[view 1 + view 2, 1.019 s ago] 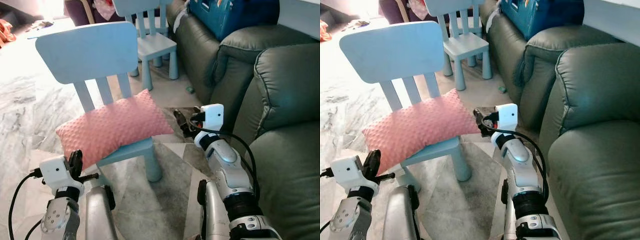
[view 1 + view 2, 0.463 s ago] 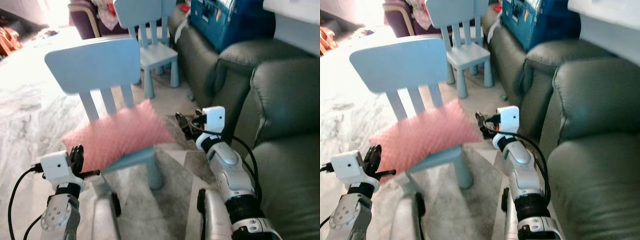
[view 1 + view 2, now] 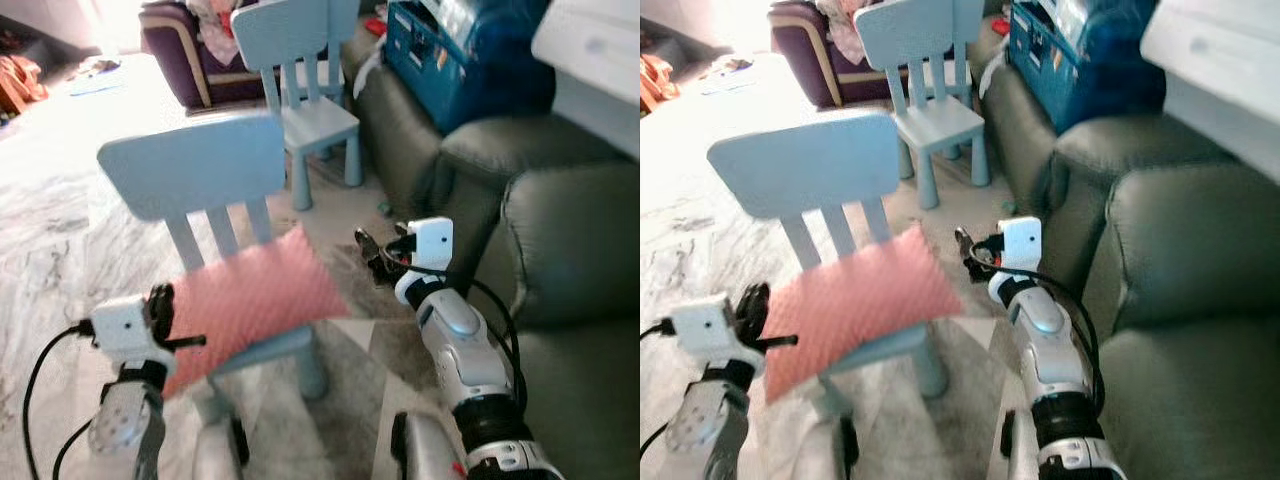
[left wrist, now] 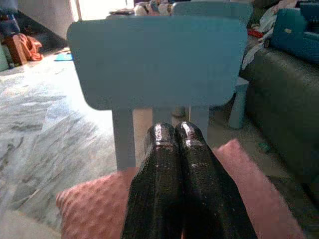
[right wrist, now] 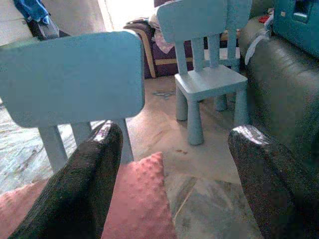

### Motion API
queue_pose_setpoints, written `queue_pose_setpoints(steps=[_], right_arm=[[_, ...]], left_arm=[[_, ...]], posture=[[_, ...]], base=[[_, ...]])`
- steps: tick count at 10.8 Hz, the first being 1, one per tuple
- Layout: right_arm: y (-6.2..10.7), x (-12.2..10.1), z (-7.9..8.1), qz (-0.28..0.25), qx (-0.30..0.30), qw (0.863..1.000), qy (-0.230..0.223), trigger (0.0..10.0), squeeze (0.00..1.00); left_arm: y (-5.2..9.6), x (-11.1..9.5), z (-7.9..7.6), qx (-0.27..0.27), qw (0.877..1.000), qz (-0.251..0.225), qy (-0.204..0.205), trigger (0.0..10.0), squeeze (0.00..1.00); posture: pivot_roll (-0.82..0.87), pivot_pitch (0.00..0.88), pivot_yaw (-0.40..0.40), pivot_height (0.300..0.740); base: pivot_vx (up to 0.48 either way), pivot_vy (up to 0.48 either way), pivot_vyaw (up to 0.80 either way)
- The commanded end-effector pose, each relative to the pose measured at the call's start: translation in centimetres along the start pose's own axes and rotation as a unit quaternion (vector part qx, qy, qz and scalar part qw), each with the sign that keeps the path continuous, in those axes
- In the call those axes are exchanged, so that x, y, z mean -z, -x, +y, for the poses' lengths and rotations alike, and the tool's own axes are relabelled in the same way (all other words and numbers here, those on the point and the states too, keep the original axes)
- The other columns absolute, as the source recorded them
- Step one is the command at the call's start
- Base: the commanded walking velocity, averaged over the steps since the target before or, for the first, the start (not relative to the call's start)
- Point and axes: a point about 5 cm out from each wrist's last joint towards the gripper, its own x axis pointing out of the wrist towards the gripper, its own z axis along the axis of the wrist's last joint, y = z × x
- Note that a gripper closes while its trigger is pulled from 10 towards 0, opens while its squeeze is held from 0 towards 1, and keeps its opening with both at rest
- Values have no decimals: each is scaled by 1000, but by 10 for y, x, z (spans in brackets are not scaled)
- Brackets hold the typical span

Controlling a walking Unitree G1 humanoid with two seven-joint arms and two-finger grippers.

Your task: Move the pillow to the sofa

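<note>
Softness was the chief thing to reckon with: the pink pillow point(image 3: 255, 295), dimpled all over and plump, looked light and yielding, likely to sag or fold if pinched at one corner, yet grippy enough in its nubby cover not to slide. A sound hold would probably be one at each short end, squeezed between the two arms, or a deep pinch into the stuffing near an edge.

Farthest to the left stood the left gripper point(image 3: 160, 305), raised just beside the pillow's near left end; its wrist view showed the two black fingers point(image 4: 164, 149) pressed together with no gap, pointing over the pillow toward the chair back. Whether they touched the fabric was hard to tell, the head views being somewhat blurred.

In the middle the pillow lay tilted across the seat of the small blue chair point(image 3: 200, 165), one long side toward the slatted back, the two ends overhanging the sides of the seat.

To the right of it hung the right gripper point(image 3: 372, 258), close by the pillow's right corner but apart from it; its fingers point(image 5: 89, 164) were spread wide, the pink corner showing between them.

Rightmost lay the dark green sofa point(image 3: 570, 250), its cushion directly beside the right arm.
</note>
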Motion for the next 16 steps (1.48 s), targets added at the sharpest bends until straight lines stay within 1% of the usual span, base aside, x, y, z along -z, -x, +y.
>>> queue_pose_setpoints(steps=[1, 2, 3, 5, 10, 11, 12, 13, 15, 16], right_arm=[[-4, -8, 5, -14, -12, 1000, 9, 10000, 0], [-4, -9, 3, -15, -8, 1000, 10, 10000, 0], [-3, -8, 2, -16, -5, 1000, 9, 10000, 0], [-4, -10, 4, -20, -6, 1000, 8, 10000, 0], [-6, -14, 3, -25, -5, 1000, 11, 10000, 0], [-6, -14, 3, -26, -7, 1000, 12, 10000, 0], [-7, -14, 3, -25, -8, 1000, 12, 10000, 0], [-7, -14, 3, -24, -11, 1000, 12, 10000, 0], [-6, -14, 10, -29, -36, 999, 9, 10000, 0], [-6, -12, 11, -23, -35, 999, 9, 10000, 0]], left_arm=[[-1, 2, 4, -2, 1000, 3, -11, 10000, 0], [-3, 3, 1, 0, 1000, 6, 9, 10000, 0], [-5, 1, -1, 3, 1000, -2, -14, 10000, 0], [-7, 2, 0, 0, 1000, -2, -15, 10000, 0], [-10, 2, 0, -1, 1000, -7, -15, 10000, 0], [-10, 3, -1, -4, 1000, -7, -13, 10000, 0], [-10, 5, 1, -22, 1000, -1, -8, 10000, 0], [-10, 5, 2, -26, 1000, 1, -6, 10000, 0], [-7, 5, 4, -33, 999, 2, -4, 10000, 0], [-5, 7, 5, -43, 999, 6, 1, 10000, 0]], posture=[[-152, 0, 52, 665], [-158, 0, 56, 685], [-160, 0, 60, 705], [-161, 0, 62, 740], [-173, 0, 60, 740], [-173, 0, 59, 740], [-168, 0, 55, 740], [-165, 0, 54, 740], [-158, 0, 47, 740], [-154, 0, 43, 740]], base=[[0, 0, 0], [0, 0, 0], [0, 0, 0], [0, 0, 0], [0, 0, 0], [0, 0, 0], [0, 0, 0], [0, 0, 0], [0, 0, 0], [0, 0, 0]])
